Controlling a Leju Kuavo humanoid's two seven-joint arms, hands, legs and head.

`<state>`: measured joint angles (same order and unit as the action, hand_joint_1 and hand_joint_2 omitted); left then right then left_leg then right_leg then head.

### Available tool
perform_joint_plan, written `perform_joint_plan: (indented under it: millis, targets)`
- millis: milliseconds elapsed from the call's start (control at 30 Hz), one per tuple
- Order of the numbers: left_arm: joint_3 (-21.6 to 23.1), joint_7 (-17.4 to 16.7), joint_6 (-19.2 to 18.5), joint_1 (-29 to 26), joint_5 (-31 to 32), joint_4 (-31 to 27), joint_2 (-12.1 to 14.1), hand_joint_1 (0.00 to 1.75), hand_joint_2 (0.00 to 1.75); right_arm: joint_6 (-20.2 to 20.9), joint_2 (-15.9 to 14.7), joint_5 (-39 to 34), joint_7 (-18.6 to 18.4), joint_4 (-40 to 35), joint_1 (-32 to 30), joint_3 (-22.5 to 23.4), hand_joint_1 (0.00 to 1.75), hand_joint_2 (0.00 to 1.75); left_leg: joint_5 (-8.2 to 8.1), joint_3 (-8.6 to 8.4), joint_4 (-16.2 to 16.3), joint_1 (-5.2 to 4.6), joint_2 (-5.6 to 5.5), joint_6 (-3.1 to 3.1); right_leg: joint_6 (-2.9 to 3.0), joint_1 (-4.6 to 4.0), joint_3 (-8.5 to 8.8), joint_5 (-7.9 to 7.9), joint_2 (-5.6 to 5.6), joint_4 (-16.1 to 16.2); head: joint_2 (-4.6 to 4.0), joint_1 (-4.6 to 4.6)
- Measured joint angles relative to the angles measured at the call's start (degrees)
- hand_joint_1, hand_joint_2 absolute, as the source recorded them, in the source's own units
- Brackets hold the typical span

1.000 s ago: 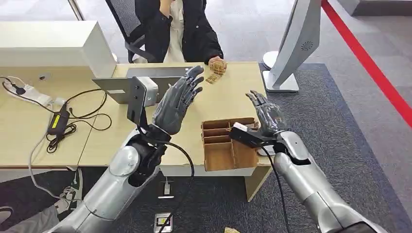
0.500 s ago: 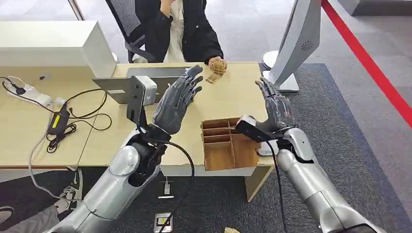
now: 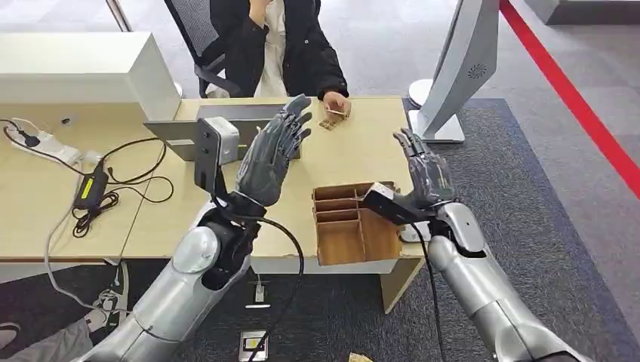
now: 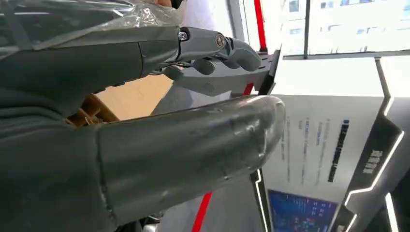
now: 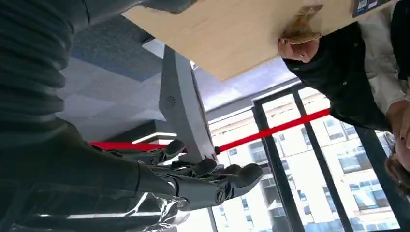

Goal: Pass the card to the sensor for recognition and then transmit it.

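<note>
**Both hands raised and empty over the desk, card at the person's hand**

Taking the wooden divider box [image 3: 355,222] at the desk's near edge as the landmark: the left hand [image 3: 273,154] is raised to the left of the box, palm upright, fingers straight and slightly spread, holding nothing. The right hand [image 3: 427,175] stands just right of the box, fingers extended upward and apart, also empty.

Beyond the box, at the far edge of the wooden desk [image 3: 355,154], a seated person's hand [image 3: 336,104] holds a small tan card [image 3: 334,112]; a second small tan piece [image 3: 327,123] lies on the desk just beside it. The grey laptop sits far-left of the box, partly behind the left hand. A silver monitor stand [image 3: 453,75] rises far-right of the box. A power brick with black cables [image 3: 92,188] lies well to the left.
</note>
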<state>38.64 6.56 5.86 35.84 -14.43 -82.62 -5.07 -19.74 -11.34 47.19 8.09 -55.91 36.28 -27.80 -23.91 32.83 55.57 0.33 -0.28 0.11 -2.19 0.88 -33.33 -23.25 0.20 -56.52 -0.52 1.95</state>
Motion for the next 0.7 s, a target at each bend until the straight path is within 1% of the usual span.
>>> perform_joint_plan:
  millis: [100, 267, 500, 700]
  targets:
    - [-0.2, -0.2, 0.0, -0.3, 0.1, 0.0, 0.0, 0.00, 0.00, 1.6, -0.1, 0.6, -0.8, 0.3, 0.1, -0.1, 0.00, 1.75, 0.00, 0.00, 0.0, 0.00, 0.00, 0.00, 0.00, 0.00, 0.00, 0.00, 0.00, 0.0, 0.00, 0.00]
    - [-0.9, -0.6, -0.1, -1.1, 0.0, -0.1, 0.1, 0.00, 0.00, 5.3, -1.2, 1.2, -1.5, 0.0, -0.2, -0.3, 0.00, 1.75, 0.00, 0.00, 0.0, 0.00, 0.00, 0.00, 0.00, 0.00, 0.00, 0.00, 0.00, 0.0, 0.00, 0.00]
    - [-1.0, -0.8, 0.0, -1.1, 0.0, -0.1, 0.1, 0.00, 0.00, 6.5, -2.3, 2.1, -1.5, -0.2, -0.2, -0.4, 0.00, 1.75, 0.00, -0.01, 0.0, 0.00, 0.00, 0.00, 0.00, 0.00, 0.00, 0.00, 0.00, 0.0, 0.00, 0.00]
    - [-1.0, -1.3, 0.1, -1.2, 0.0, -0.2, 0.6, 0.00, 0.00, 8.2, -3.8, 2.5, -1.9, -1.7, -0.4, -0.4, 0.00, 1.75, 0.00, -0.01, 0.0, 0.00, 0.00, 0.00, 0.00, 0.00, 0.00, 0.00, 0.00, 0.0, 0.00, 0.00]
